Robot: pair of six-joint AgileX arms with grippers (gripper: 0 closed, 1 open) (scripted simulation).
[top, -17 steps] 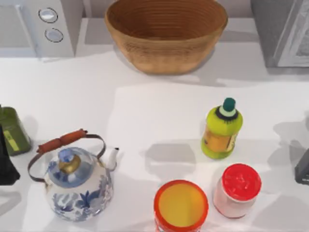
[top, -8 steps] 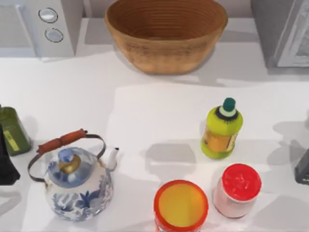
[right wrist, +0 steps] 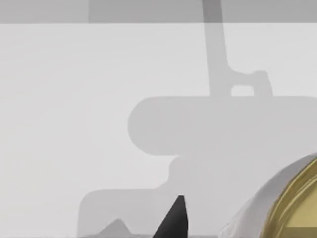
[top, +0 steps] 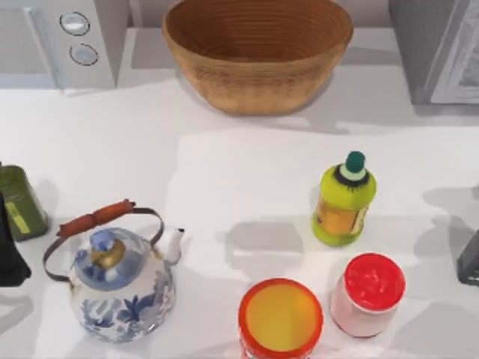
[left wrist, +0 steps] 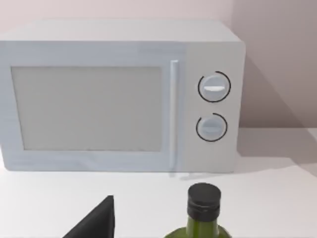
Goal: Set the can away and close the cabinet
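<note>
White tabletop [top: 224, 172] with soft shadows, pale pinkish wall [left wrist: 277, 59] behind, even diffuse light

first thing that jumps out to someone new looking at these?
The big wicker basket at the table's back centre, then the blue-and-white kettle front left. At front right cluster a yellow-green bottle, a red-lidded jar and an orange-rimmed can. The microwave sits back left.
</note>
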